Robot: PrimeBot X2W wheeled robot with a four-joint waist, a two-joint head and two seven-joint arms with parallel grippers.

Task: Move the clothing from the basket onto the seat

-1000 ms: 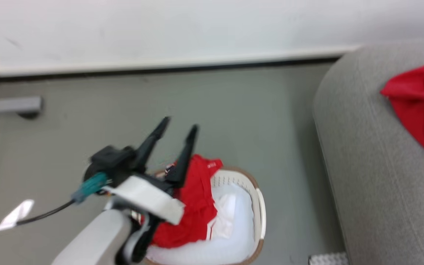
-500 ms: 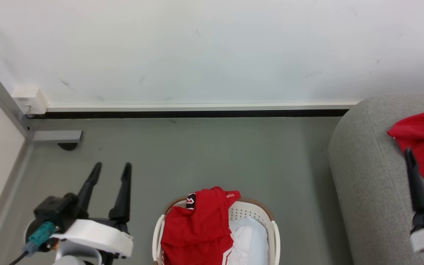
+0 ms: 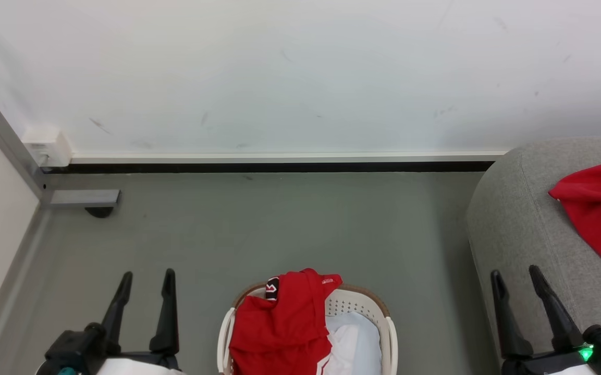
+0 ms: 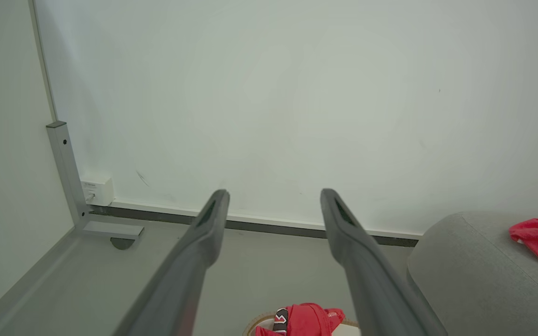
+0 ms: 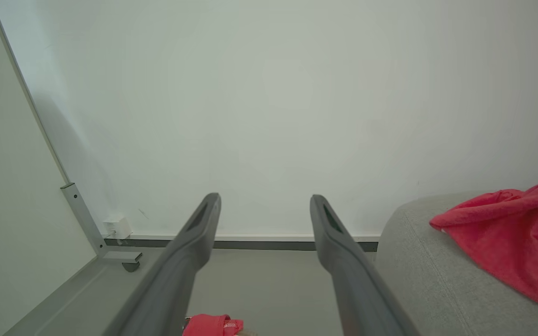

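Observation:
A red piece of clothing (image 3: pixel 284 323) with a small black patch lies draped over the left side and far rim of the white basket (image 3: pixel 390 338), on the floor at the bottom centre. A pale liner cloth (image 3: pixel 355 338) fills the basket's right half. Another red piece of clothing (image 3: pixel 600 211) rests on the grey seat (image 3: pixel 514 224) at the right. My left gripper (image 3: pixel 146 276) stands open to the left of the basket, empty. Beside the seat's rounded edge my right gripper (image 3: pixel 515 274) is open and empty too. The wrist views show the open fingers (image 4: pixel 213 219) (image 5: pixel 206 221) against the wall.
A white wall with a dark skirting strip (image 3: pixel 279 166) runs across the back. A grey metal post with a foot (image 3: pixel 81 198) and a white box (image 3: pixel 45 148) stand in the left corner. Grey floor (image 3: pixel 279 229) lies between basket, wall and seat.
The head camera has swung up and the whole picture shifted. My left gripper has left the spot over the basket for its left side, and my right gripper has come down beside the seat.

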